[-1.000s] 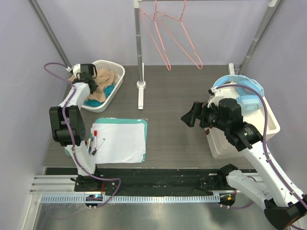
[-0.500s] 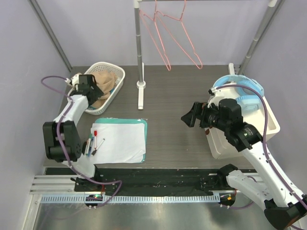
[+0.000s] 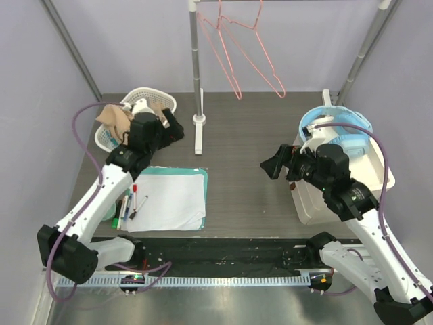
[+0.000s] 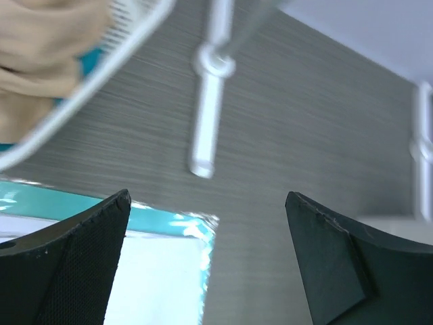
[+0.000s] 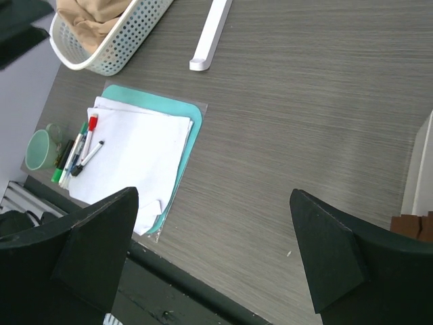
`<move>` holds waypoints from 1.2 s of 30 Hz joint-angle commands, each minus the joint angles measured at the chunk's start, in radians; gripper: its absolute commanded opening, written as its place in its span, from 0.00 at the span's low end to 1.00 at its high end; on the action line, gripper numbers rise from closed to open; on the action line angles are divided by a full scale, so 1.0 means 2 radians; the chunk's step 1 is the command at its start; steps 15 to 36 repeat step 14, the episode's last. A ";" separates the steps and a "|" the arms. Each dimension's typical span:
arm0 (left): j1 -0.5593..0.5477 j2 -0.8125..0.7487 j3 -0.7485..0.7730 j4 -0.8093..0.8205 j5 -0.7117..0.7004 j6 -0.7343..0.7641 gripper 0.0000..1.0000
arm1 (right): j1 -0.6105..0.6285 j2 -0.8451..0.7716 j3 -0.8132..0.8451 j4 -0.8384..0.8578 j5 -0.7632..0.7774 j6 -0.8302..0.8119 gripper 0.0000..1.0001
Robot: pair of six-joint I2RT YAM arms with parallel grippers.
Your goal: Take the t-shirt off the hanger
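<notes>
The tan t-shirt (image 3: 114, 120) lies bunched in the white perforated basket (image 3: 164, 101) at the back left; it also shows as the t-shirt (image 4: 40, 54) and the t-shirt (image 5: 91, 17) in the wrist views. Bare pink wire hangers (image 3: 237, 95) hang from the rail at the back. My left gripper (image 3: 176, 130) is open and empty just right of the basket, over the dark table; in its wrist view, the left gripper (image 4: 206, 200) has wide-apart fingers. My right gripper (image 3: 269, 164) hovers open over mid-table, and the right gripper (image 5: 214, 195) holds nothing.
The rack's upright post and white foot (image 3: 199, 132) stand behind mid-table. White paper on a teal mat (image 3: 169, 198) lies front left, with pens (image 3: 130, 203) and a green cup (image 5: 40, 147) beside it. A white bin (image 3: 380, 179) with blue items sits right.
My left gripper has opened and swung out of the basket to its right, leaving the tan t-shirt in the basket. The right arm has barely shifted.
</notes>
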 commanded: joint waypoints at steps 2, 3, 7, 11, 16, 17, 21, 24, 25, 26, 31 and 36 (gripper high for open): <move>-0.123 -0.039 -0.053 0.067 0.079 0.005 0.96 | 0.001 -0.002 0.016 0.004 0.036 0.001 1.00; -0.160 -0.053 -0.062 0.077 0.080 0.005 0.96 | 0.001 0.001 0.018 0.002 0.036 0.001 1.00; -0.225 -0.100 -0.125 0.138 0.107 -0.021 0.96 | 0.000 0.000 0.023 0.000 0.033 0.000 1.00; -0.264 -0.147 -0.171 0.189 0.145 -0.032 0.96 | 0.000 -0.015 0.018 0.020 0.005 0.004 1.00; -0.274 -0.178 -0.199 0.243 0.209 -0.032 0.96 | 0.001 -0.021 0.012 0.049 -0.071 0.014 1.00; -0.274 -0.178 -0.199 0.243 0.209 -0.032 0.96 | 0.001 -0.021 0.012 0.049 -0.071 0.014 1.00; -0.274 -0.178 -0.199 0.243 0.209 -0.032 0.96 | 0.001 -0.021 0.012 0.049 -0.071 0.014 1.00; -0.274 -0.178 -0.199 0.243 0.209 -0.032 0.96 | 0.001 -0.021 0.012 0.049 -0.071 0.014 1.00; -0.274 -0.178 -0.199 0.243 0.209 -0.032 0.96 | 0.001 -0.021 0.012 0.049 -0.071 0.014 1.00; -0.274 -0.178 -0.199 0.243 0.209 -0.032 0.96 | 0.001 -0.021 0.012 0.049 -0.071 0.014 1.00; -0.274 -0.178 -0.199 0.243 0.209 -0.032 0.96 | 0.001 -0.021 0.012 0.049 -0.071 0.014 1.00; -0.274 -0.178 -0.199 0.243 0.209 -0.032 0.96 | 0.001 -0.021 0.012 0.049 -0.071 0.014 1.00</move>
